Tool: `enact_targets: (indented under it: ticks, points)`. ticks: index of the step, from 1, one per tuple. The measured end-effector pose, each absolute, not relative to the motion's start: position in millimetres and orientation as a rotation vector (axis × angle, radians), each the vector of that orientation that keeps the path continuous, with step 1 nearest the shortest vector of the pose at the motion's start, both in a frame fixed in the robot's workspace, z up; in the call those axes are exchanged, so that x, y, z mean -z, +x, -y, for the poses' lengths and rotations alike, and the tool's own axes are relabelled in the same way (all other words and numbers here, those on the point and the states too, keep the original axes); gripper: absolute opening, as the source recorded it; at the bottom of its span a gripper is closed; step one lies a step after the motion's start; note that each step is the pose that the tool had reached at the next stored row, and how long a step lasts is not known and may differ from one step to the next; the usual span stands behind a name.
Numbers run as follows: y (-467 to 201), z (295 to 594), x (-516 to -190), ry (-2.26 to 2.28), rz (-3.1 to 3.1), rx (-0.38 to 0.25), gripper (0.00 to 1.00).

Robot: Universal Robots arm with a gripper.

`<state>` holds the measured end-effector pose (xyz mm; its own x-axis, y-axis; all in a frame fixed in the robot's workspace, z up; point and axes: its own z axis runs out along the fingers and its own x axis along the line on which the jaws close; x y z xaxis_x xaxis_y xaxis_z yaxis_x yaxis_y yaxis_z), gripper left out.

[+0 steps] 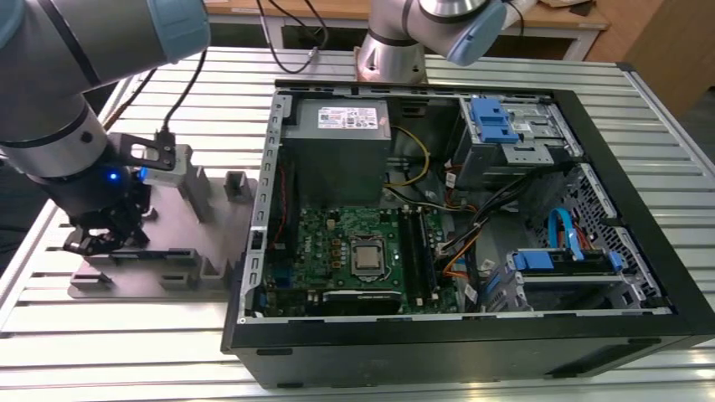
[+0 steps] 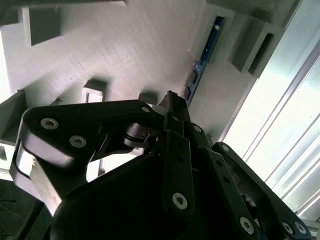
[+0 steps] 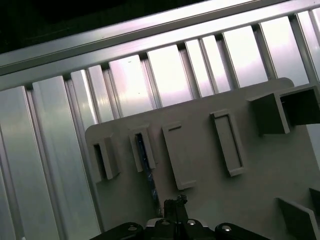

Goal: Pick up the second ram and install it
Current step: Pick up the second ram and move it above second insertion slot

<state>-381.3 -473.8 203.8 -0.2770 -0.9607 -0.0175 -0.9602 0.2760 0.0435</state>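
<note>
The second ram (image 2: 202,57) is a thin dark bluish board standing on edge in a slot of the grey holder plate (image 2: 125,50). In the first wrist view the ram (image 3: 146,157) runs from a grey block toward my gripper (image 3: 173,202). My gripper (image 2: 170,97) hovers low over the plate, its tip just beside the ram's near end. The fingertips look pressed together with nothing seen between them. In the exterior view the gripper (image 1: 100,241) is over the plate (image 1: 134,289), at the exterior view's left of the computer case.
An open computer case (image 1: 470,335) lies on the slatted aluminium table (image 1: 134,360), with the green motherboard (image 1: 335,243), CPU socket (image 1: 369,258) and dark memory slots (image 1: 416,247) inside. Grey blocks (image 1: 192,193) rise from the plate. A second arm's base (image 1: 391,59) stands behind the case.
</note>
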Motion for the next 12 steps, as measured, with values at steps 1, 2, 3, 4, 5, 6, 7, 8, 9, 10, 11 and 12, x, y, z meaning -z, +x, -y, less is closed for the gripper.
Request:
enact_targets:
  ticks: [1,2,3,4,5,6,7,8,9,10,11,12]
  points:
    - [-379.3,473.8,-203.8,1.882,2.499,0.071,0.14]
    - [-377.5,473.8,-203.8,1.883,2.498,0.072,0.14]
    - [-376.4,473.8,-203.8,1.886,2.495,0.072,0.14]
    - [-376.2,473.7,-203.8,1.893,2.489,0.072,0.14]
    - [-376.2,473.8,-203.8,1.911,2.475,0.072,0.14]
    - [-376.2,473.8,-203.7,1.933,2.458,0.072,0.14]
    - [-376.1,473.8,-203.6,1.956,2.439,0.071,0.14]
    - [-376.1,473.8,-203.6,1.978,2.420,0.071,0.14]
    - [-376.1,473.8,-203.6,1.999,2.402,0.071,0.14]
    - [-376.1,473.8,-203.6,2.021,2.384,0.071,0.14]
    - [-376.1,473.8,-203.5,2.042,2.365,0.070,0.14]
    - [-376.1,473.8,-203.4,2.062,2.346,0.070,0.14]
